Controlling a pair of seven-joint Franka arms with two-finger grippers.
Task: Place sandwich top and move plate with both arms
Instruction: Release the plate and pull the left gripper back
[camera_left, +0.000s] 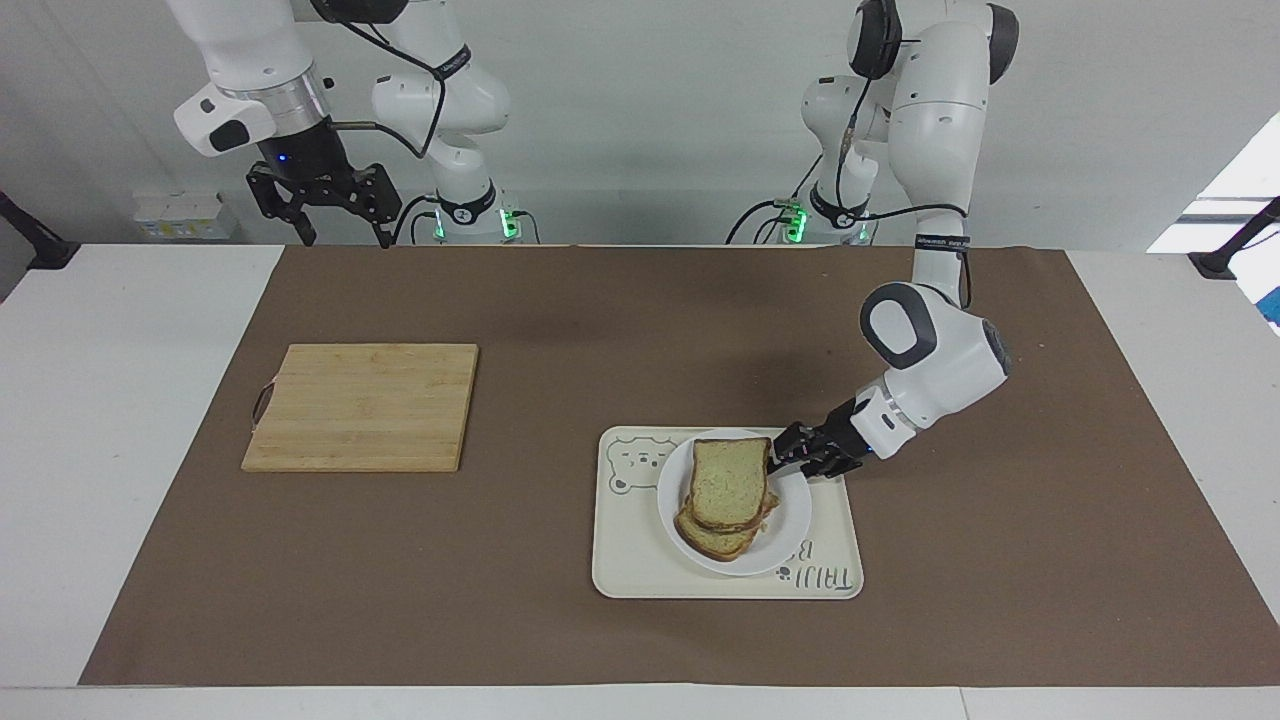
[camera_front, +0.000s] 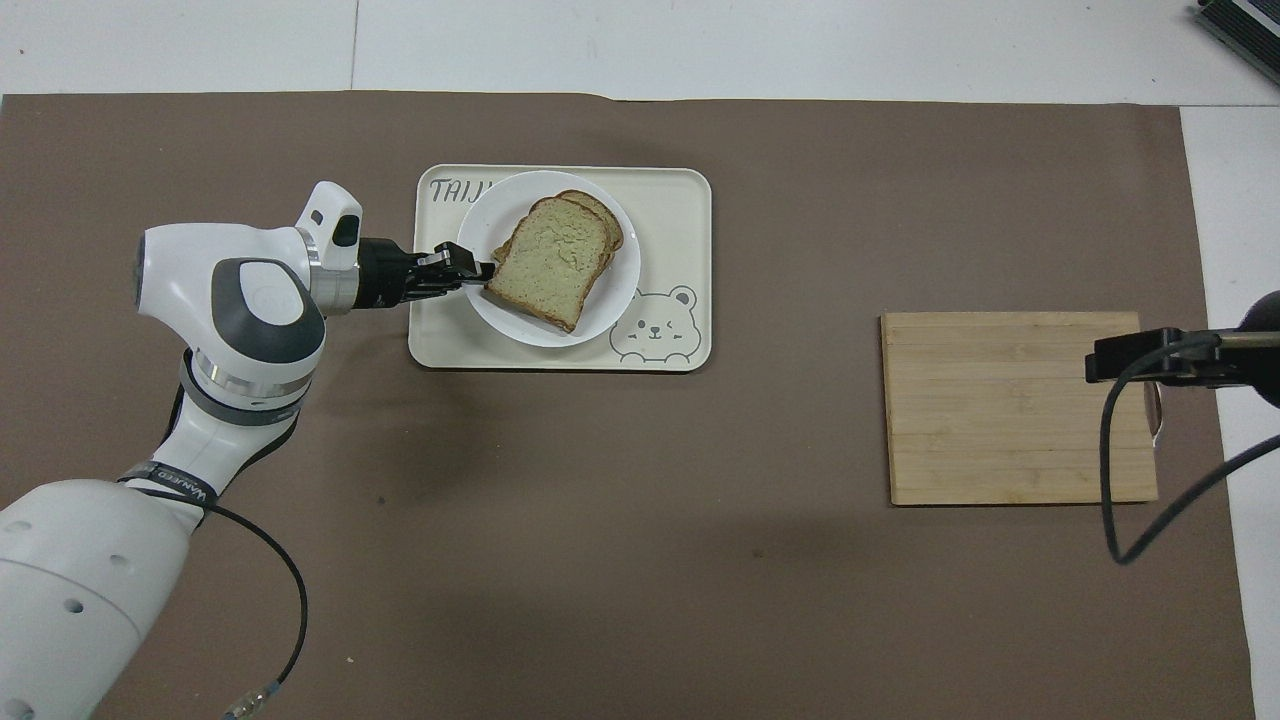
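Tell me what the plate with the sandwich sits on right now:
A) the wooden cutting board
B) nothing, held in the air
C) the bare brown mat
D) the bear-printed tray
D: the plate sits on the bear-printed tray, the left gripper at its rim; the wooden cutting board carries nothing.

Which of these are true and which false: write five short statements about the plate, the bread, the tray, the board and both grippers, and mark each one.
1. The plate sits on the tray. True.
2. The sandwich top lies on the cutting board. False: it lies on another slice on the plate; nothing lies on the board.
3. The left gripper is at the plate's rim. True.
4. The right gripper grips the board's handle. False: it waits in the air, open, holding nothing.
5. The tray lies toward the right arm's end of the table. False: toward the left arm's end.
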